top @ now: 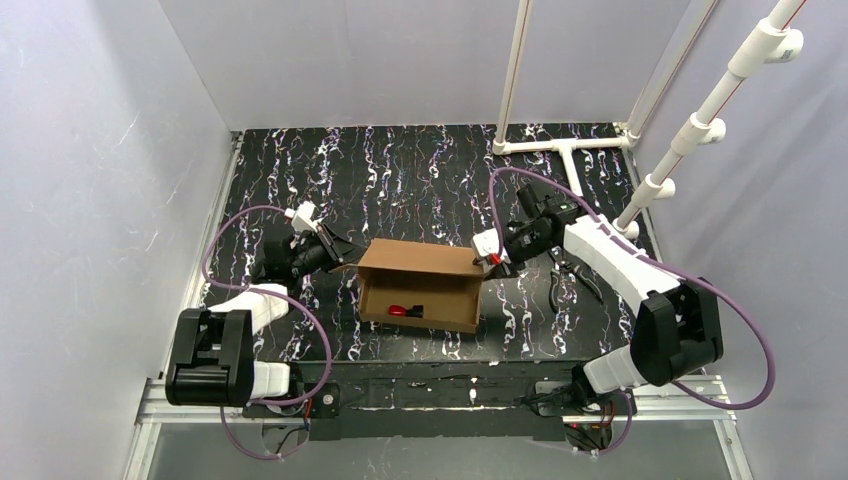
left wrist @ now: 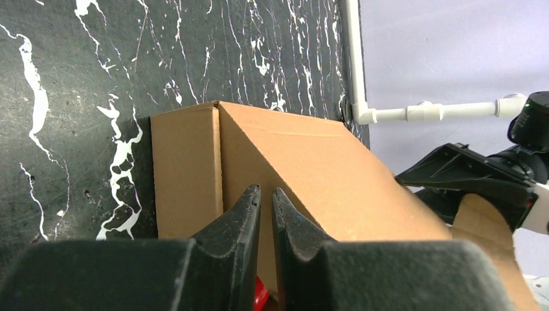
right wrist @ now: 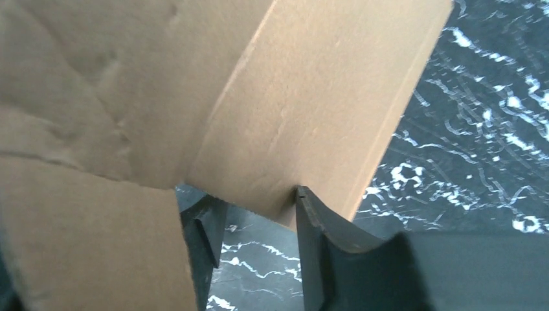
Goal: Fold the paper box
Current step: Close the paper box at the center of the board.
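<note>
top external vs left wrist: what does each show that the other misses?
Only top external: the whole paper box with its open top, both arms down to their bases, and a dark tool-like object lying right of the box.
Only left wrist: close up, the left hand nearly shut and empty by the box's lid.
Both: the box, a red item inside it, the right hand at its other end, the white pipe frame.
</note>
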Available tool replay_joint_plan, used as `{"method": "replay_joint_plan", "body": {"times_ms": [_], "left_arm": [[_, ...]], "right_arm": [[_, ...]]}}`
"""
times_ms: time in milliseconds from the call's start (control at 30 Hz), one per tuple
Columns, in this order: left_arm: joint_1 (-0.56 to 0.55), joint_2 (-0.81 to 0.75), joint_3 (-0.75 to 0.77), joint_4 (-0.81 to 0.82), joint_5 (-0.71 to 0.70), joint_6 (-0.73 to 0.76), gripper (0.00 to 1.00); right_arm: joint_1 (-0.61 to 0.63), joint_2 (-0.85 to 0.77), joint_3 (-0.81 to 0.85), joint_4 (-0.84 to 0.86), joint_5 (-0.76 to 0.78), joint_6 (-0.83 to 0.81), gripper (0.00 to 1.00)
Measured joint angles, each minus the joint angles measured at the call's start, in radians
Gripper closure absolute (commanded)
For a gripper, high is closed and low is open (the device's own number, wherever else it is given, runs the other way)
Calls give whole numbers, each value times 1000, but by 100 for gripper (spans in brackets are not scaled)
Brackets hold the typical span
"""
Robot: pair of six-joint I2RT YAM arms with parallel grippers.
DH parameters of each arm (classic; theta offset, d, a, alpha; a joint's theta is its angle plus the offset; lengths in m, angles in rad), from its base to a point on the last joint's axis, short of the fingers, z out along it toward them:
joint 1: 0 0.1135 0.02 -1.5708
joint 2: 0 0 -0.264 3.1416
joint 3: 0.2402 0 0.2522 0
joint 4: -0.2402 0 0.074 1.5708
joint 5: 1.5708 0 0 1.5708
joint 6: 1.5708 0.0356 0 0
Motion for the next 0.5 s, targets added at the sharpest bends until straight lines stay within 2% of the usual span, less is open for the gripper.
{"method": "replay_joint_plan", "body": {"times_ms": [67,200,500], "left_arm": [[0,-9,-6,-7,0,0,88],[0,-41,-11,-40,-2,-1,88],[-1,-129,-11,-148,-40,0,85]], "right_arm": [[6,-1,-18,-6,25,7,33],[6,-21,-58,-22,85,17,19],[6,-134,-126,-54,214,81,5]]}}
